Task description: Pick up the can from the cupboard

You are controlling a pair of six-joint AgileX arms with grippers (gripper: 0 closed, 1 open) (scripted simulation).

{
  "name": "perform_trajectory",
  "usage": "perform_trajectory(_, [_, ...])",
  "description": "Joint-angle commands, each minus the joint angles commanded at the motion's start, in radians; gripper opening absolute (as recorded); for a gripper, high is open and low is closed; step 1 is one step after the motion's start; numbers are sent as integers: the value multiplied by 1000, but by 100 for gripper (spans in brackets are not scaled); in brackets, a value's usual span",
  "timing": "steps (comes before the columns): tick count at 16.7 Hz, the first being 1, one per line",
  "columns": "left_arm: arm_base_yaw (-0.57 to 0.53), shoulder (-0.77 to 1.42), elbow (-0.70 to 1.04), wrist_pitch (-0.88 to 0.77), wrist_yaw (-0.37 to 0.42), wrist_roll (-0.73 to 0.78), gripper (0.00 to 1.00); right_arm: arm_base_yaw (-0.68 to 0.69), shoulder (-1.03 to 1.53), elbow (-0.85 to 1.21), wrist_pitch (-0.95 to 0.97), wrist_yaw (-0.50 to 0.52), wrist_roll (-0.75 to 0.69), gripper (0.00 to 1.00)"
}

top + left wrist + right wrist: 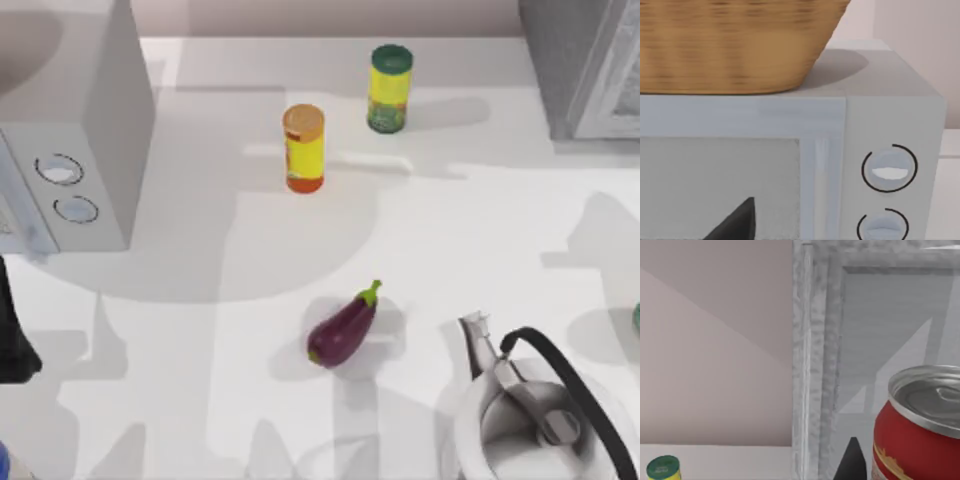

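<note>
The can is red with a silver top and stands upright, very close in the right wrist view. It sits against the grey cupboard, whose pale frame and inner panel rise behind it. A dark part of my right gripper shows right beside the can; whether it touches the can I cannot tell. In the top view the cupboard is at the back right corner. My left arm is at the left edge, and a dark part of the left gripper faces the microwave door.
A microwave with a wicker basket on top fills the back left. Two yellow canisters, orange-lidded and green-lidded, stand at the back middle. An eggplant lies in the centre, and a kettle at the front right.
</note>
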Motion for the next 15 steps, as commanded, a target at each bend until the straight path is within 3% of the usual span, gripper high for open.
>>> perform_trajectory(8, [0,0,0,0,0,0,100,-143,-475,-706,256,-148,-4,0])
perform_trajectory(11, [0,0,0,0,0,0,100,-178,-586,-855,315,-182,-5,0])
perform_trajectory(15, [0,0,0,0,0,0,100,-191,-628,-909,337,-196,-5,0])
